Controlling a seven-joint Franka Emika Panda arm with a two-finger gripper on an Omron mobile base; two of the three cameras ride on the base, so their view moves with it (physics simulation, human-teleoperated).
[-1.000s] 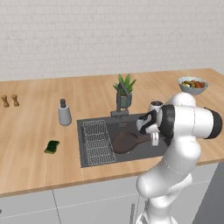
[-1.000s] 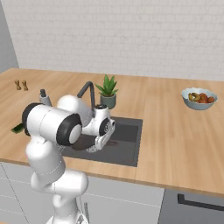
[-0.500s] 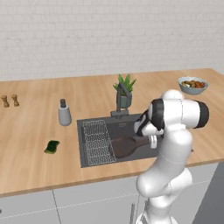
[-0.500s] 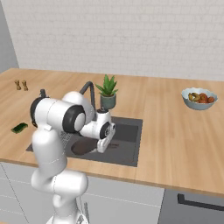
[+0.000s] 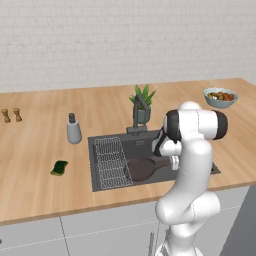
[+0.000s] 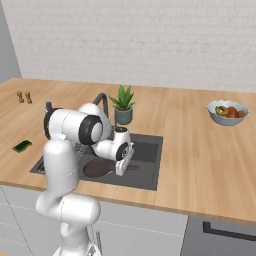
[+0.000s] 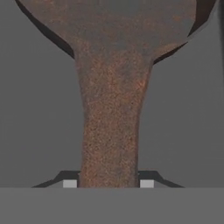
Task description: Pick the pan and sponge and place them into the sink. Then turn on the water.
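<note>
Far left on the wooden desk (image 5: 35, 150): two small brown shakers (image 5: 11, 115), standing side by side near the wall. Further right, a grey bottle (image 5: 74, 130), upright, near the left rim of the sink (image 5: 107, 180). In front of the bottle, the sponge (image 5: 60, 168), green with a dark face, flat on the desk, apart from the sink and not yet inside.

Next, the sink itself, dark grey and recessed, with a wire grid rack (image 5: 112, 162) along its left side. On the basin floor, the pan (image 5: 142, 168), dark brown, its handle pointing right toward the gripper (image 5: 172, 161). Behind the basin, the dark curved faucet (image 5: 140, 112) and just beside it a green potted plant (image 5: 144, 102).

In the hand view, fingers (image 7: 70, 183) clenched on the pan's handle, one tip at each side, touching it. Round body of the pan at the top of that view, over grey sink floor.

Far right on the desk, a grey-blue bowl of food (image 5: 220, 97), well apart from the sink.
</note>
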